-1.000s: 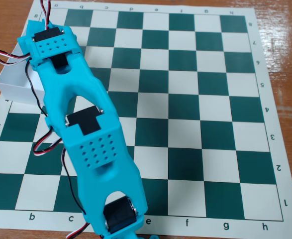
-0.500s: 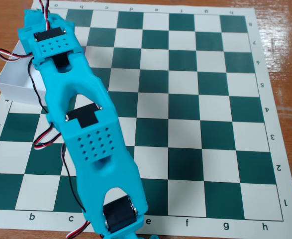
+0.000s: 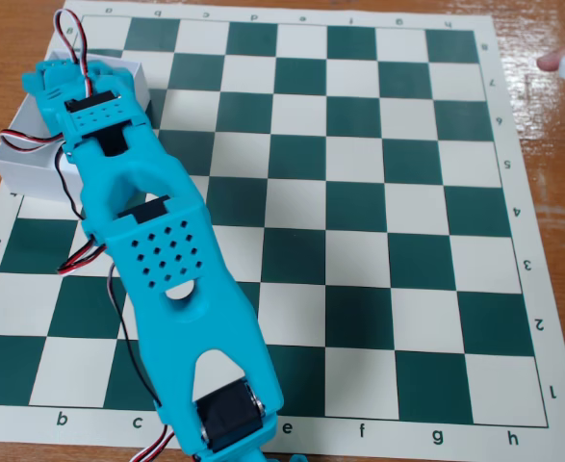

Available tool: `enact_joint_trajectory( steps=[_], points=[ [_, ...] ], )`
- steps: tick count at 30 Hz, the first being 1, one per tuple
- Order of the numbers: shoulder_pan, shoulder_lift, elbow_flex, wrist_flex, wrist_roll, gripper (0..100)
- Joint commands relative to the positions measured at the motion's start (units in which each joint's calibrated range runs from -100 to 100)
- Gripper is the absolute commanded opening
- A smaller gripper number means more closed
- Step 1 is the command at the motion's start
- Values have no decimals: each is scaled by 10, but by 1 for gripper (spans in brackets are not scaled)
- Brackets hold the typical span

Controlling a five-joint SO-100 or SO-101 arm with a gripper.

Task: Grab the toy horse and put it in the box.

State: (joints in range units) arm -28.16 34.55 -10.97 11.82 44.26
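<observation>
Up at the left of the fixed view, the teal arm (image 3: 157, 260) stretches over the white box (image 3: 22, 159), hiding most of it. Its gripper (image 3: 56, 77) sits above the box, jaws hidden from view, so I cannot tell its state. No toy horse shows anywhere. Rightward, the chessboard (image 3: 359, 192) covers the wooden surface (image 3: 552, 173).

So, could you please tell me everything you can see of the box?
The box is white, rectangular and open-topped, with thin walls that look like cardboard. It sits upright at the chessboard's upper-left edge in the fixed view, partly over the board's border. The arm reaches over it and hides most of its inside, so only its left wall, front wall and a far corner show. Whether anything lies inside cannot be told.
</observation>
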Motion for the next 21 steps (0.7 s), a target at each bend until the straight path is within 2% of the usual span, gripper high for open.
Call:
enact_joint_trajectory(
  steps=[1, 5, 9, 15, 21],
  points=[
    [-6, -8, -33, -13, 2, 34],
    [1, -53, -10, -13, 1, 34],
    [23, -154, 79, -14, -12, 34],
    [80, -355, 303, 2, -50, 34],
    [137, -597, 584, 47, -56, 34]
  ],
)
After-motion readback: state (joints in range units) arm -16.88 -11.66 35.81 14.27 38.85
